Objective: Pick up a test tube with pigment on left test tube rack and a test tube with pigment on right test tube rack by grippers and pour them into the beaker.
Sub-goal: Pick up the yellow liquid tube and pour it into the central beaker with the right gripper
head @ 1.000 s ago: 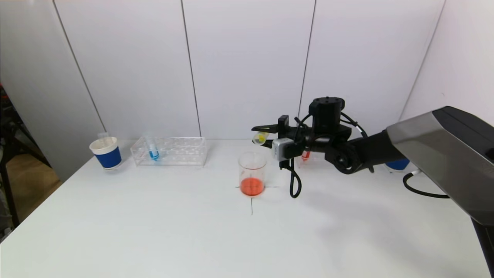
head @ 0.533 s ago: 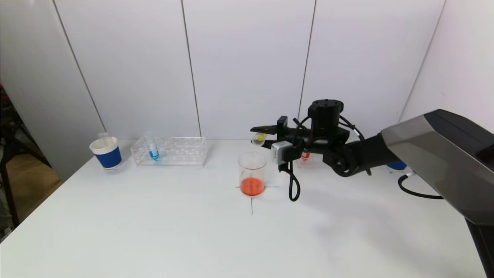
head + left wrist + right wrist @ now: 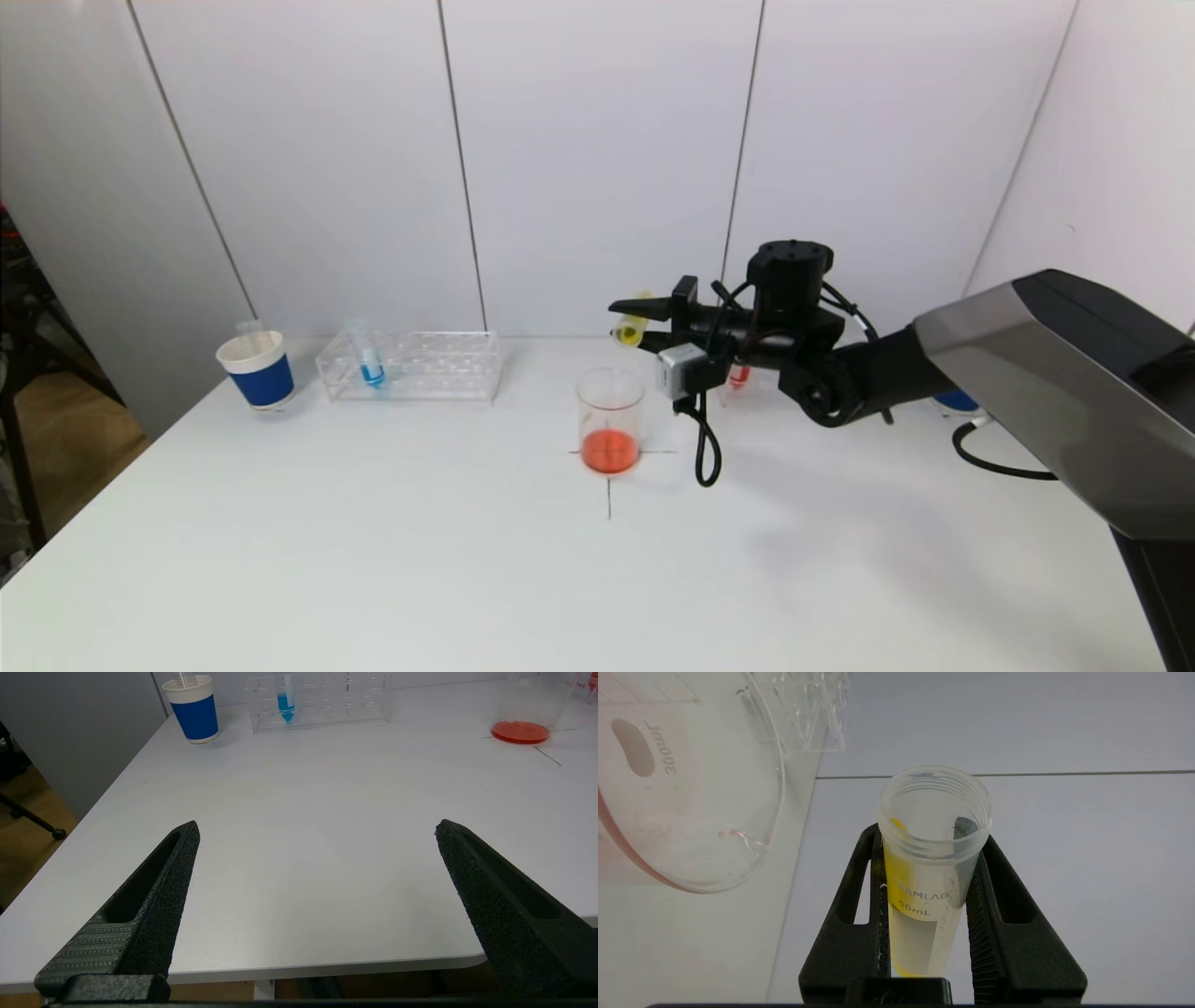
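The right gripper (image 3: 642,321) holds the yellow tube (image 3: 633,329) tight, up above the beaker (image 3: 611,420) and a bit behind it. A second ago the tube lay tipped over the beaker; now it has tipped a little further. The pour isn't done yet. The left gripper (image 3: 317,858) is wide open near the surface (image 3: 373,560) edge. The blue tube (image 3: 370,359) waits in its rack (image 3: 411,366).
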Controlling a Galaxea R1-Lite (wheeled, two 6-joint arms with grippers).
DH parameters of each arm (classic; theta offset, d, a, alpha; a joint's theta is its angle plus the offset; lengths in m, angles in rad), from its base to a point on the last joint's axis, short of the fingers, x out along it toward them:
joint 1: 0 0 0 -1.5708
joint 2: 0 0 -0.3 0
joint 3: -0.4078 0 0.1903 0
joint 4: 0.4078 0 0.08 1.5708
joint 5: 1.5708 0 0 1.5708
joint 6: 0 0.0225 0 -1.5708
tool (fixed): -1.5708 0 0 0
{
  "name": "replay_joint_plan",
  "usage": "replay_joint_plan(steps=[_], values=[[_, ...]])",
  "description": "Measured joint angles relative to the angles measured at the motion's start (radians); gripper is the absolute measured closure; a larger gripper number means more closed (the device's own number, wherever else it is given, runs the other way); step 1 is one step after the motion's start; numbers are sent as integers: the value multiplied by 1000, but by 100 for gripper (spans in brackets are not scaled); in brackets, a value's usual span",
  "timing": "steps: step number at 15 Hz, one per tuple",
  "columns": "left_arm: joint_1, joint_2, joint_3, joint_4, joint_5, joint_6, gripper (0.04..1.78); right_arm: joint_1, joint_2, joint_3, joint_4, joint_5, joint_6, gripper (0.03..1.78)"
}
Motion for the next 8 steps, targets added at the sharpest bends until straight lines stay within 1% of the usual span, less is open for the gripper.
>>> replay_joint_plan(steps=[5, 8], values=[[0, 0, 0, 0, 0, 0, 6, -3, 28, -43, -1, -28, -53, 129], [0, 0, 0, 0, 0, 0, 6, -7, 43, -79, 3, -35, -106, 129]])
